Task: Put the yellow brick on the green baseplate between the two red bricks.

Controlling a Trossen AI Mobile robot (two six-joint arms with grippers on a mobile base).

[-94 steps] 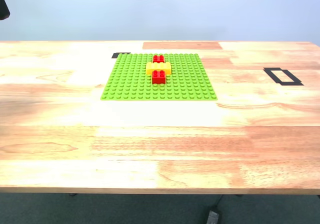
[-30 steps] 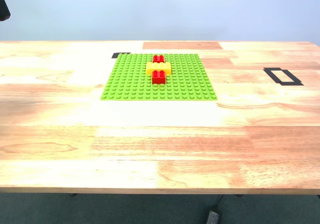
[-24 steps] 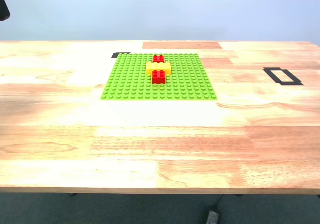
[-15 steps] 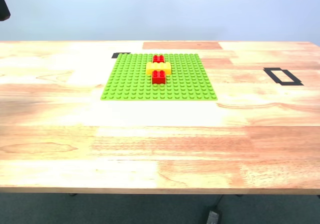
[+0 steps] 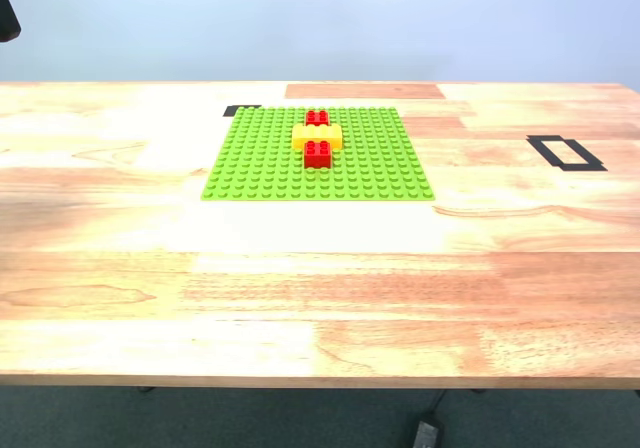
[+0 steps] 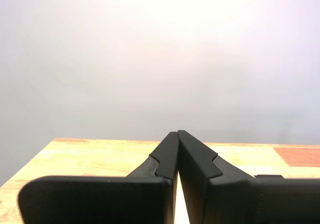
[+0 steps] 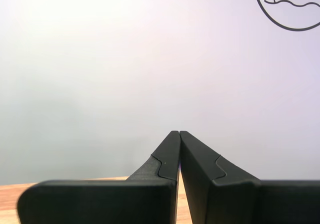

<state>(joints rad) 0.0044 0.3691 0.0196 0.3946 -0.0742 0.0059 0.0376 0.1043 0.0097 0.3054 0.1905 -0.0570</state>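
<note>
Exterior view: baseplate flat on the counter.
Yellow brick: on the baseplate, red bricks touching it at 12 and 6 o'clock.
First gripper: fingers closed, empty, raised toward a wall.
Second gripper: fingers closed, empty.

Tabletop: wood, pale planks with reddish patches, visible grain, smooth with a light satin sheen. Green baseplate: plastic, studded all over, slightly glossy. Yellow brick and the two red bricks: hard moulded plastic, studded, glossy. Black outlined mark toward the tabletop's 3 o'clock side: flat and matt. My first tool and my second tool: black, matt, smooth, seemingly plastic.
</note>
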